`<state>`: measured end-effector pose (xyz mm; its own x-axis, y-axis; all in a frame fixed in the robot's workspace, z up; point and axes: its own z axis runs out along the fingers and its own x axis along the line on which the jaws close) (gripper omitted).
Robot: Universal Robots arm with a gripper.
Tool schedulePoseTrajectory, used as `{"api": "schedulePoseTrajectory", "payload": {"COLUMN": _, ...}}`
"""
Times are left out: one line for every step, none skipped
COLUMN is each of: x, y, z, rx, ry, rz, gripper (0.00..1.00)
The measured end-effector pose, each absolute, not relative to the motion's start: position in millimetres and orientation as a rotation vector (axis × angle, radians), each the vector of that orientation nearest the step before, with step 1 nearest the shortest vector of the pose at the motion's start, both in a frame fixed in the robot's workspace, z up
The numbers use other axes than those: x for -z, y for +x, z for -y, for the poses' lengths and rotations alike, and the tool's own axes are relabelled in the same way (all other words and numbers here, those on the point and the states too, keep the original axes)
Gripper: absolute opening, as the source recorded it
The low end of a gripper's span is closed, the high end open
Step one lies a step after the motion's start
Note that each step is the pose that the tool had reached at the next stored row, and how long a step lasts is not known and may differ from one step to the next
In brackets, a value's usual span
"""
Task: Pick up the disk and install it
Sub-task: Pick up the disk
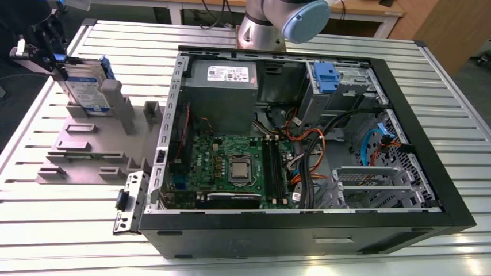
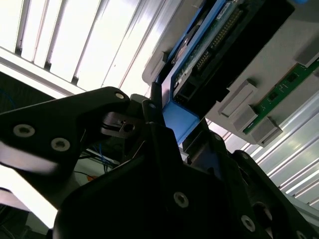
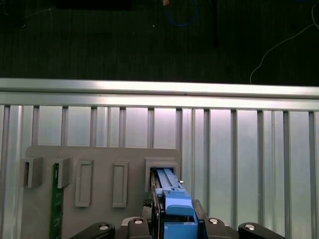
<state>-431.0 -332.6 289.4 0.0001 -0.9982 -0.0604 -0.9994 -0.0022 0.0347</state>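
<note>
your fingers (image 3: 155, 214) are closed narrow on the blue bracket (image 3: 178, 209) of the disk (image 1: 86, 87), upright in the grey holder (image 1: 88, 150) at the exterior view's left.

The arm (image 1: 259, 31) is a smooth tube of silver-grey metal, and its round joint is closed by a pale blue-grey cap (image 1: 305, 16) shaped like a shallow dome. The claw (image 2: 174, 124) is matt black all over, built from flat angular plates (image 2: 60, 134) with rounded corners and thick edges. Small round silver screws (image 2: 24, 130) with dark centres dot these plates, two side by side on the broad outer link and single ones on the body behind it. A small grey metal pivot piece (image 2: 119, 125) sits between the black links. In the first wrist view the black parts show as low rounded shoulders, each carrying a bright screw head (image 3: 103, 227).
</note>
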Motion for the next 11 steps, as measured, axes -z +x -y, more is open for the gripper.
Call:
{"api": "schedulePoseTrajectory", "payload": {"x": -289.4, "y": -431.0, "z": 332.6, "rx": -0.105, "ry": -2.209, "rz": -2.206, "gripper": 0.4}}
{"api": "schedulePoseTrajectory", "payload": {"x": -289.4, "y": -431.0, "z": 332.6, "rx": -0.105, "ry": -2.209, "rz": -2.206, "gripper": 0.4}}
{"api": "schedulePoseTrajectory", "payload": {"x": -289.5, "y": -431.0, "z": 332.6, "rx": -0.105, "ry": -2.209, "rz": -2.206, "gripper": 0.4}}
{"api": "schedulePoseTrajectory", "payload": {"x": -289.5, "y": -431.0, "z": 332.6, "rx": -0.105, "ry": -2.209, "rz": -2.206, "gripper": 0.4}}
{"api": "schedulePoseTrajectory", "payload": {"x": -289.5, "y": -431.0, "z": 332.6, "rx": -0.105, "ry": -2.209, "rz": -2.206, "gripper": 0.4}}
{"api": "schedulePoseTrajectory", "payload": {"x": -289.5, "y": -431.0, "z": 332.5, "rx": -0.105, "ry": -2.209, "rz": -2.206, "gripper": 0.4}}
{"api": "schedulePoseTrajectory", "payload": {"x": -289.5, "y": -431.0, "z": 332.6, "rx": -0.105, "ry": -2.209, "rz": -2.206, "gripper": 0.4}}
{"api": "schedulePoseTrajectory", "payload": {"x": -289.6, "y": -431.0, "z": 332.6, "rx": -0.105, "ry": -2.209, "rz": -2.206, "gripper": 0.38}}
{"api": "schedulePoseTrajectory", "payload": {"x": -289.6, "y": -431.0, "z": 332.6, "rx": -0.105, "ry": -2.209, "rz": -2.206, "gripper": 0.38}}
{"api": "schedulePoseTrajectory", "payload": {"x": -289.6, "y": -431.0, "z": 332.6, "rx": -0.105, "ry": -2.209, "rz": -2.206, "gripper": 0.38}}
{"api": "schedulePoseTrajectory", "payload": {"x": -289.6, "y": -431.0, "z": 332.5, "rx": -0.105, "ry": -2.209, "rz": -2.206, "gripper": 0.37}}
